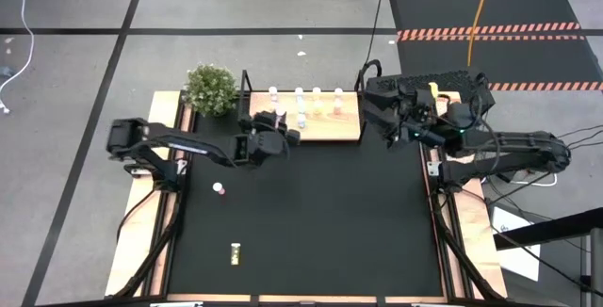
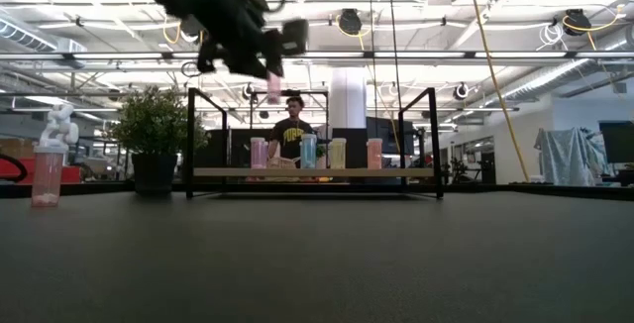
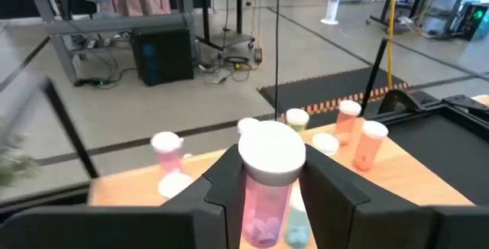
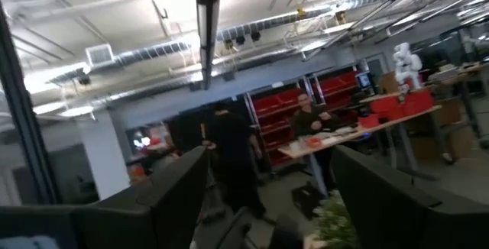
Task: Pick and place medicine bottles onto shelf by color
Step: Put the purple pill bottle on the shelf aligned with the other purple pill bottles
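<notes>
My left gripper (image 1: 280, 130) was at the shelf's (image 1: 344, 130) left front edge, raised above the board. It was clamped on a pink bottle (image 3: 265, 203): in the left wrist view both fingers (image 3: 221, 184) pressed the body from either side, white cap sticking up above them. In the low view the same held bottle (image 2: 272, 87) hung well above the shelf board, over its left part.

On the shelf, the high view showed bottles standing in a row toward the back edge: a pink one (image 1: 273, 93) at the left, a pale/teal pair (image 1: 301, 100), a yellow one (image 1: 317, 98), an orange one (image 1: 337, 98). The low view showed them as pink, teal, yellowish and orange, left to right. The held bottle was nearest the pink one, in front of it and higher.

Off the shelf: one pink bottle (image 1: 219, 189) stood upright on the black mat (image 1: 311, 222), well apart from my left gripper, toward the table front. A yellow bottle (image 1: 236, 252) lay on its side farther toward the front. A potted plant (image 1: 210, 88) sat just beside the shelf's left end.

My right gripper (image 1: 391, 136) was parked beside the shelf's right end, holding nothing. Its fingers stood spread apart in the right wrist view, pointing into the room. A person (image 2: 290, 131) sat behind the shelf.
</notes>
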Tool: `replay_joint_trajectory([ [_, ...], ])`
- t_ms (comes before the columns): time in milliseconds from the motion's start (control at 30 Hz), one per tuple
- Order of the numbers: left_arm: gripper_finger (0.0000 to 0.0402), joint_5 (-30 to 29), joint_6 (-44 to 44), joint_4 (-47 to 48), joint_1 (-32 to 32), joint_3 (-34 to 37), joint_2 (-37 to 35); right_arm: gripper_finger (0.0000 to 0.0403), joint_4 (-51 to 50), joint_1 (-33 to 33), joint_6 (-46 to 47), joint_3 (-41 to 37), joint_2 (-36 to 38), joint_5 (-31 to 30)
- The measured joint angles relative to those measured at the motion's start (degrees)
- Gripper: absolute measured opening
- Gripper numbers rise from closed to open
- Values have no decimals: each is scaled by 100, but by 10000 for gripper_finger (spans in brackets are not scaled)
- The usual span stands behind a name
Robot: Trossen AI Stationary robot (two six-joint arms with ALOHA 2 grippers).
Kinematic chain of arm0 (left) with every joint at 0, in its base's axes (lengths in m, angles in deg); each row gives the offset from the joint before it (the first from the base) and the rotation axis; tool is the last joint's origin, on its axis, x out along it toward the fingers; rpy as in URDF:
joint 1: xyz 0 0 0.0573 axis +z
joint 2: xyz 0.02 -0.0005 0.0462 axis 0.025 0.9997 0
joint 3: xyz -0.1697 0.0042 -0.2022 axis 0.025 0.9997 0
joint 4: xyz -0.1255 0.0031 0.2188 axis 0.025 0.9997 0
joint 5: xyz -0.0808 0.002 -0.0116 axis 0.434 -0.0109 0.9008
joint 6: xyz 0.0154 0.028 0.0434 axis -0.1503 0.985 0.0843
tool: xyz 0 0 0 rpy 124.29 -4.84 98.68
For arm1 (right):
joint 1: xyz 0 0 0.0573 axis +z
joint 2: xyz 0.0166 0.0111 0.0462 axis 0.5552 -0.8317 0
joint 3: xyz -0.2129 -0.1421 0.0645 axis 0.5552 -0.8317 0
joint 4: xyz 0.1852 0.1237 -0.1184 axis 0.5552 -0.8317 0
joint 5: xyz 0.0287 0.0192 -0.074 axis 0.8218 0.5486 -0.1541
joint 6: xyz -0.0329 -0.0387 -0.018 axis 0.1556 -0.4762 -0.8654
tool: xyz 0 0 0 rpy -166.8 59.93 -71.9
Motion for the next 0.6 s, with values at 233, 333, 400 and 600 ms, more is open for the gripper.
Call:
replay_joint_trajectory([
  [233,114,-556,863,-1570,-41,-96,1141,274,-542,-195,144,0,514,6],
  [333,114,-622,535,-1637,32,-101,1309,274,-905,-195,57,0,650,7],
  [400,115,-671,111,-1429,64,-101,1321,274,-1190,-195,-16,0,725,9],
  [600,115,-834,-730,-1007,231,-103,1319,274,-1713,-195,-48,0,867,9],
])
